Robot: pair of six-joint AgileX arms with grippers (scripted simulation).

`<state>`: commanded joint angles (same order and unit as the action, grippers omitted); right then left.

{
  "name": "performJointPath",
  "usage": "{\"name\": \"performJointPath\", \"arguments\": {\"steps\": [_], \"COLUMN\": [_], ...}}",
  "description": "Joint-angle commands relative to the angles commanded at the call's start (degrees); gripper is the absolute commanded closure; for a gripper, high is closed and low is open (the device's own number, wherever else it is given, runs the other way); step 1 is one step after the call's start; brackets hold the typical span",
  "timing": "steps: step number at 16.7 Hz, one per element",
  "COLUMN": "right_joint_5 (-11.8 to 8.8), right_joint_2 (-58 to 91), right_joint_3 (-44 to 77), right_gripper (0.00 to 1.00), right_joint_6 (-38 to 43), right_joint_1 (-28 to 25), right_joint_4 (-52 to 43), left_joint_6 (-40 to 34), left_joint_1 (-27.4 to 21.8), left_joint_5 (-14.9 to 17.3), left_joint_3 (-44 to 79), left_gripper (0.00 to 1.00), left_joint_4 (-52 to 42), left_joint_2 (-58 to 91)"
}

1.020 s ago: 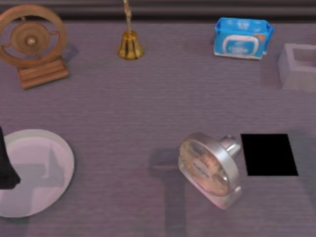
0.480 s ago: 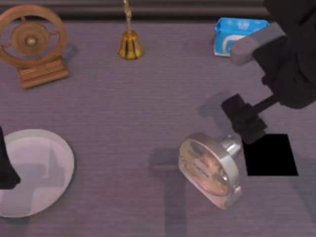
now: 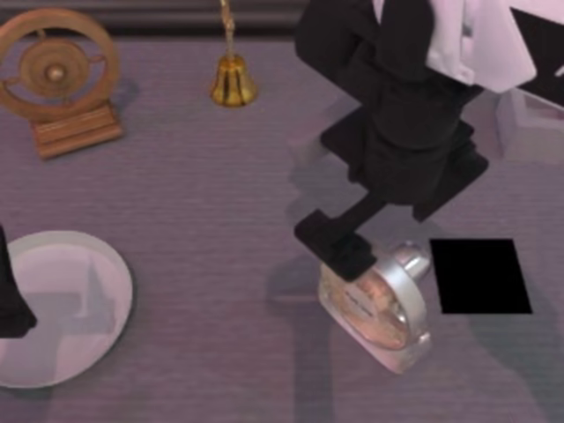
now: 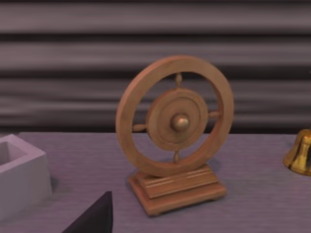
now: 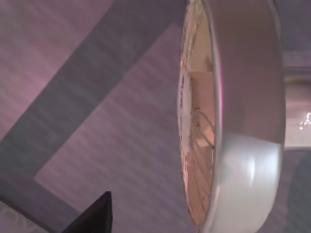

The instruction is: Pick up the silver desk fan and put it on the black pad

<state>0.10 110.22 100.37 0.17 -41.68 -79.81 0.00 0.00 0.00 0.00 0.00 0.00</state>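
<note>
Swung in from the far right edge within the last second: right claw [image 3: 339,247], now just above the silver desk fan [image 3: 379,304]. Finger spread impossible to tell. Fan ungrasped on tabletop [image 3: 203,185], beside black pad [image 3: 480,276]. Left arm parked at left.

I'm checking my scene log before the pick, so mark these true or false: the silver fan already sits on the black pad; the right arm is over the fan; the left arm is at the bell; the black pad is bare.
1. False: the silver desk fan stands on the table just left of the black pad.
2. True: the right gripper is over the fan's ring.
3. False: the left gripper sits parked by the white plate, far from the brass bell.
4. True: the pad is bare.
</note>
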Motion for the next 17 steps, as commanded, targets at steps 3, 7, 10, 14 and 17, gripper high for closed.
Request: {"name": "performJointPath", "arguments": {"steps": [3,7,10,14,17], "right_joint_5": [0.0,0.0,0.0,0.0,0.0], "right_joint_2": [0.44,0.33,0.49,0.79,0.79], "right_joint_3": [0.37,-0.8,-5.65,-10.48,-10.48], "right_gripper": [0.0,0.0,0.0,0.0,0.0], "right_joint_6": [-0.01,-0.12,-0.03,0.1,0.1], "right_joint_1": [-0.17,-0.03,-0.14,-0.28,-0.28], "right_joint_4": [-0.33,0.82,5.81,10.87,10.88], "left_joint_6": [0.0,0.0,0.0,0.0,0.0], "left_joint_1": [0.0,0.0,0.0,0.0,0.0], "left_joint_5": [0.0,0.0,0.0,0.0,0.0], "left_joint_3": [0.0,0.0,0.0,0.0,0.0], "left_gripper": [0.0,0.0,0.0,0.0,0.0], "left_joint_4": [0.0,0.0,0.0,0.0,0.0], "left_joint_2": [0.0,0.0,0.0,0.0,0.0]}}
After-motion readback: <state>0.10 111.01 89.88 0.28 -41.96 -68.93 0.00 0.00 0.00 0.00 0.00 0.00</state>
